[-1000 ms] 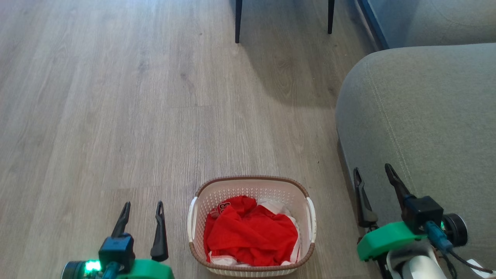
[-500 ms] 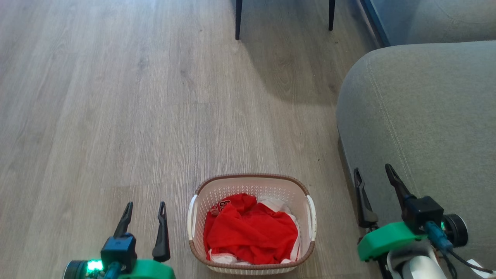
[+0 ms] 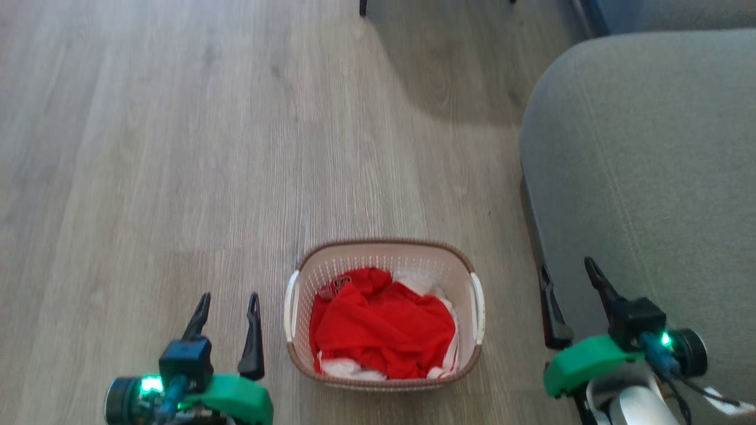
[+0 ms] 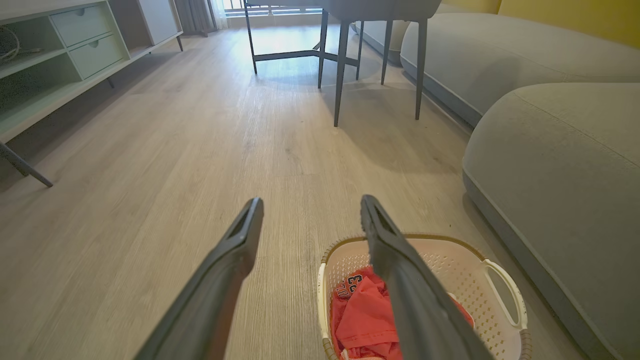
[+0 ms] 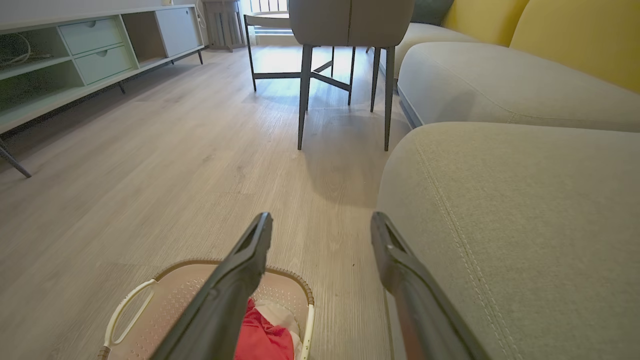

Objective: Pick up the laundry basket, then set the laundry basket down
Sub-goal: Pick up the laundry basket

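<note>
— From the head camera first: arms?

— Left gripper (image 3: 229, 298) low at the lower left, fingers pointing up the picture, moderately parted, gripping nothing. Poised over the floor (image 3: 177, 147), just left of the laundry basket (image 3: 384, 243), not touching it. Right gripper (image 3: 566, 265) at the lower right, likewise parted and empty, in front of the grey sofa (image 3: 638, 177), further from the basket than the left one.

— And the basket itself?

— Upright on the floor between the two grippers, near the sofa's edge. Filled with crumpled red clothes (image 3: 384, 324), plus some white cloth (image 3: 422, 284) peeking out at the right and along the near side.

— From the left wrist?

— Two dark fingers spread wide, nothing between them but bare floor. Basket at the lower right, partly behind the right-hand finger. Red clothes inside, with dark print on one fold. Chair legs (image 4: 340, 75) further off, a pale cabinet (image 4: 75, 45) at the upper left.

— From the right wrist?

— Much the same: fingers parted, empty. Basket at the lower left, partly hidden by the left-hand finger, one white handle in plain sight. Sofa close on the right.
</note>
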`<state>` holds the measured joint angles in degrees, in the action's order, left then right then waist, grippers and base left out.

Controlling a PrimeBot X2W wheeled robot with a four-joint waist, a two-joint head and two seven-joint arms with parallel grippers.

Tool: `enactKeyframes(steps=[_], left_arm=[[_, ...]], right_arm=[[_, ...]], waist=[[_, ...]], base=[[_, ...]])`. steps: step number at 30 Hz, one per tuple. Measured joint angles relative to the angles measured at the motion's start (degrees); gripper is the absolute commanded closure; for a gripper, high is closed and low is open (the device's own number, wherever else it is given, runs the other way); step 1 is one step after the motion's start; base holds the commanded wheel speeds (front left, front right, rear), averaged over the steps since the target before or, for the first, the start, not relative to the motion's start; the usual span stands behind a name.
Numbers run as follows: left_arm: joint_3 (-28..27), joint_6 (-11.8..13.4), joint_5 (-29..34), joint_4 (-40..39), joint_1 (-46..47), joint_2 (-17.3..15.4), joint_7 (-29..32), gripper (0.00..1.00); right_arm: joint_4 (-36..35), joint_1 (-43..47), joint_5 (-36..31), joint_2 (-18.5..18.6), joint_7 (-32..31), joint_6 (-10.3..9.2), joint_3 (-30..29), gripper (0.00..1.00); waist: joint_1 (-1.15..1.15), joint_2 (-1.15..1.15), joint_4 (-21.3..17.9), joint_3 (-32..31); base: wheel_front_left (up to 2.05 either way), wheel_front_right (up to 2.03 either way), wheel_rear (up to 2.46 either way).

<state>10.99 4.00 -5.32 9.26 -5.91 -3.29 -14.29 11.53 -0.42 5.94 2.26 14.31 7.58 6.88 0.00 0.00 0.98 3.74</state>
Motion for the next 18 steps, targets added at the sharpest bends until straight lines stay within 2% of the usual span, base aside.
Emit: enactKeyframes(steps=[8,18], left_arm=[[1.82,-0.48,-3.00,6.03,7.63,0.16,0.00,0.00],[5.25,-0.48,-6.49,17.14,19.91,0.62,0.00,0.00]], right_arm=[[5.63,-8.45,-0.12,0.09,0.00,0.00,0.29,0.00],[17.74,-19.80,0.04,0.31,0.00,0.00,-1.41,0.00]], waist=[[0.01,0.00,0.18,6.81],[0.01,0.00,1.54,17.76]], base=[[0.00,0.00,0.00],[0.00,0.00,0.00]])
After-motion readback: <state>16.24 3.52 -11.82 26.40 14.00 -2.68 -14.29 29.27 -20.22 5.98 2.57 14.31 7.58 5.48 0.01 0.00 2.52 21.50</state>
